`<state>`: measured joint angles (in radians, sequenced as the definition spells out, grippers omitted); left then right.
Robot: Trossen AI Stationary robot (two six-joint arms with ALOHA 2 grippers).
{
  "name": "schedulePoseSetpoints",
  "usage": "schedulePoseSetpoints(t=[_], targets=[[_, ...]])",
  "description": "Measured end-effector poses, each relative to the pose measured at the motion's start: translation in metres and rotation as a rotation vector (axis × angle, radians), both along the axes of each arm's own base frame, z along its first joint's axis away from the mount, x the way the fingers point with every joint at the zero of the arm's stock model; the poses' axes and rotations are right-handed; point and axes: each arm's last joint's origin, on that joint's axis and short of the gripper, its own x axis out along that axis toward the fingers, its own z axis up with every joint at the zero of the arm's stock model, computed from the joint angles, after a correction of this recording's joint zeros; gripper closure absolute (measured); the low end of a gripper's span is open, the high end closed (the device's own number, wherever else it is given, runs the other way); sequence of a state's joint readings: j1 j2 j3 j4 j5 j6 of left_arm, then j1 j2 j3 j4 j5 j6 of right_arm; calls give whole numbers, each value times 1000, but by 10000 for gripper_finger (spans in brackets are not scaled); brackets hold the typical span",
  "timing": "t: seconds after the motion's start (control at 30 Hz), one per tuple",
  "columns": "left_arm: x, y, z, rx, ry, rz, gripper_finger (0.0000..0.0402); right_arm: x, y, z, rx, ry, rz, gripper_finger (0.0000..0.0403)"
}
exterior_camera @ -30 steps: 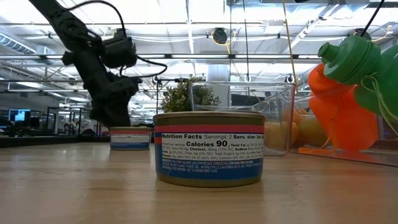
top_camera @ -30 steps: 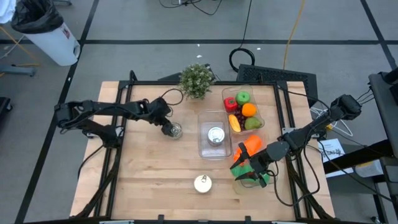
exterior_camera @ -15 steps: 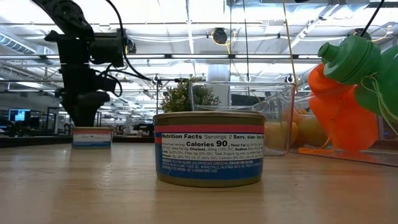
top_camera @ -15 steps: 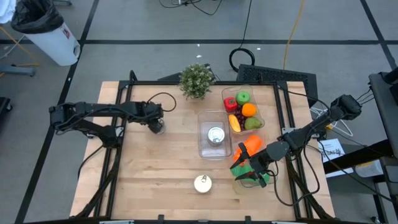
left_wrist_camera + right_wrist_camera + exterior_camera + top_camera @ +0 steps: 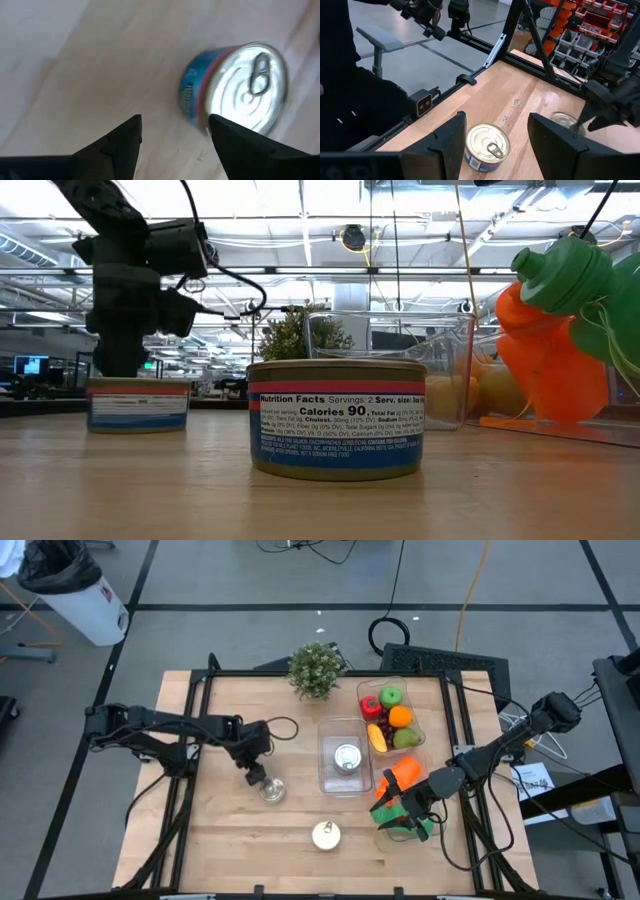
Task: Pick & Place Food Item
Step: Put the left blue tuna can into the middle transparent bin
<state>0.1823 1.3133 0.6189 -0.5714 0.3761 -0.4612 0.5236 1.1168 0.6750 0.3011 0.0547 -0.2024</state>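
Low view gives us the nearest thing first: a tuna can [image 5: 336,418] standing upright on the bench [image 5: 200,490], untouched. Seen from above, the same can sits at the six o'clock edge of the bench, near the middle.

Next out, at about eight o'clock from the bench's centre, a second can [image 5: 270,789] stands with its pull-tab lid up. The left gripper [image 5: 254,776] hovers right beside it, and the can lies toward four o'clock from the jaws. In the left wrist view the jaws are spread and empty, with that can [image 5: 235,86] off to one side ahead of them, not between the fingertips. We judge this offset is what the coming move turns on: the jaws must shift over the can before closing. The can is round, so no approach axis matters much.

Farther in, at centre, a clear tray [image 5: 325,780] already holds a third can [image 5: 347,757], which is likely the goal. Beyond it, at one o'clock, sits a fruit tray [image 5: 362,690].

The right gripper [image 5: 402,812] waits at four o'clock, jaws parted; we see nothing between them. The left arm is clearly the nearer one.
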Motion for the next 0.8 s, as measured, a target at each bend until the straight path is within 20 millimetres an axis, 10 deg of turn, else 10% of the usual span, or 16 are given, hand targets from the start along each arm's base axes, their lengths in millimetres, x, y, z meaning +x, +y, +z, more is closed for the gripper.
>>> schedulePoseSetpoints(t=[0.8], targets=[[-21,17,-20,307,360,-33,163,0,0,0,-2,4,0,204]])
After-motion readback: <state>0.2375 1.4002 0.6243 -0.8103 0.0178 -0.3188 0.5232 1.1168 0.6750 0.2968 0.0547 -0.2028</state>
